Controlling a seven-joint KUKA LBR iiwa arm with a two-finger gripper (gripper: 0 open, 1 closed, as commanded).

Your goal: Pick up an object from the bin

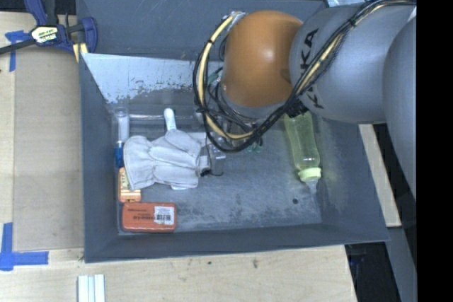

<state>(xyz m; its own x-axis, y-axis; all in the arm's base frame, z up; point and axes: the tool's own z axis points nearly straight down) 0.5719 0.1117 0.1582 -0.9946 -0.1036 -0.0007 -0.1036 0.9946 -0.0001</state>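
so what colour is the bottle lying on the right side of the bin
Pale yellow-green; the bottle shows best in the camera view.

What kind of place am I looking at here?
Most likely a robotics test lab: a grey robot arm reaches into a metal bin holding odd items, such as a white glove and a yellowish bottle.

The letters "KA" are printed on the arm (354, 67) at two o'clock. A barcode label (164, 217), unreadable, is carried by the orange packet (138, 217) at seven o'clock.
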